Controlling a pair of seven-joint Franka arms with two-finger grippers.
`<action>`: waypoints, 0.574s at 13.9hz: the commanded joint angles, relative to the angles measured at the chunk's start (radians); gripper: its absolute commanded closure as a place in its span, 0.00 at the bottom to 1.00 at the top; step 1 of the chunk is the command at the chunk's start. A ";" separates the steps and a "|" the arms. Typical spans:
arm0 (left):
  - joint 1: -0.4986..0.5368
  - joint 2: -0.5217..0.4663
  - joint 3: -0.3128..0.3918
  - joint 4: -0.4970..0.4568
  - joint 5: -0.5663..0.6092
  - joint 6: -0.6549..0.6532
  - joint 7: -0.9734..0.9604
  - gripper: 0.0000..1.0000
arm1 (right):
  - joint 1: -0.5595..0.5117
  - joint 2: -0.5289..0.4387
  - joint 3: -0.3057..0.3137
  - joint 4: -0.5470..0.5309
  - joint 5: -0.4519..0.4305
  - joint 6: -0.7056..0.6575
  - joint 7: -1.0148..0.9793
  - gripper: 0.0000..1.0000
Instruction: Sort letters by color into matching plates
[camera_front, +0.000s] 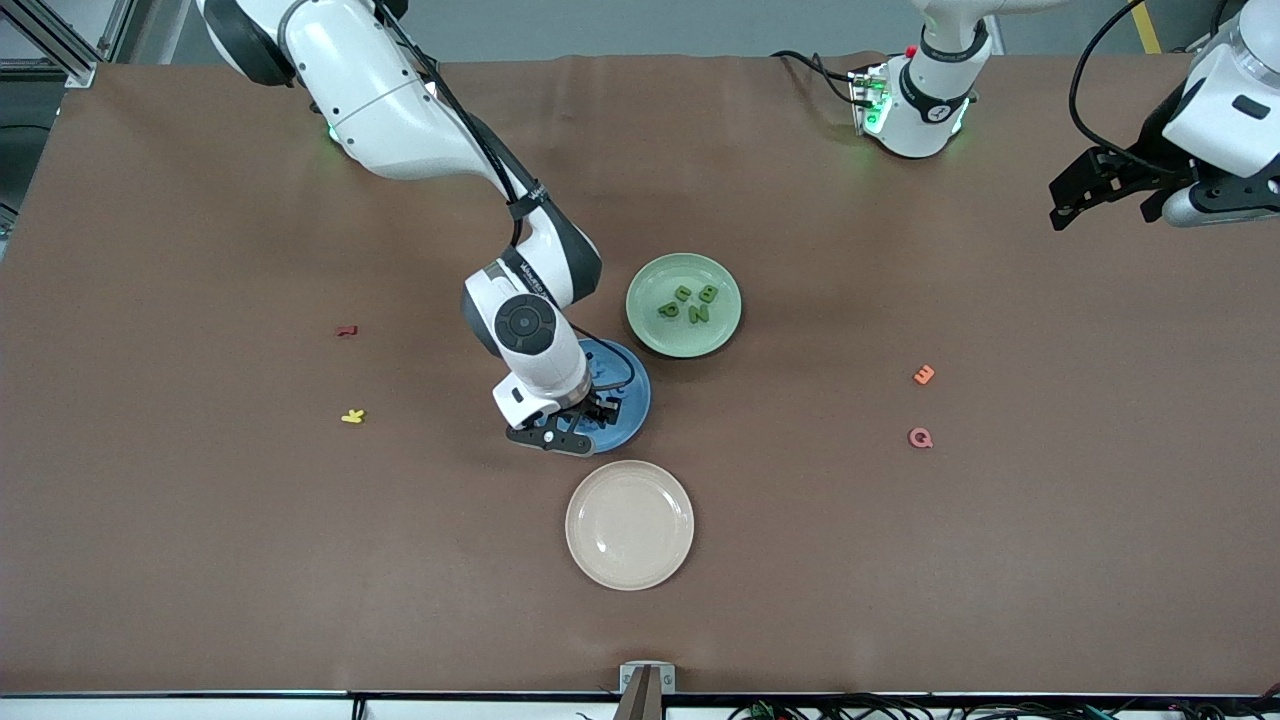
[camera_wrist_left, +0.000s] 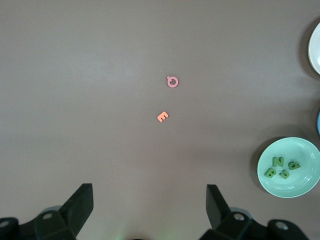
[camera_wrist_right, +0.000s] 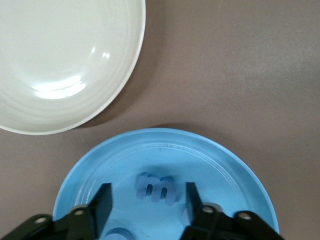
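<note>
Brown table cover (camera_front: 200, 560) spans whole work surface. Cream-beige plate (camera_front: 629, 524) sits empty on it, just beside working gripper's spot, nearer front camera. Red letter (camera_front: 346, 330) and yellow letter (camera_front: 352, 416) lie well apart from that gripper, toward right arm's end of table, yellow one nearer front camera. Orange letter E (camera_front: 924, 374) and pink letter Q (camera_front: 920, 438) lie near each other toward left arm's end, below idle gripper's wrist camera.
</note>
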 joint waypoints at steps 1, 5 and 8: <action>0.003 -0.002 -0.001 0.000 -0.006 0.006 0.019 0.01 | 0.005 -0.085 -0.005 0.003 -0.003 -0.152 0.011 0.00; 0.003 0.001 -0.001 0.002 -0.006 0.010 0.019 0.01 | -0.016 -0.344 -0.003 -0.051 0.004 -0.480 0.000 0.00; 0.003 0.012 -0.001 0.002 -0.006 0.030 0.019 0.01 | -0.077 -0.560 -0.003 -0.170 0.009 -0.606 -0.090 0.00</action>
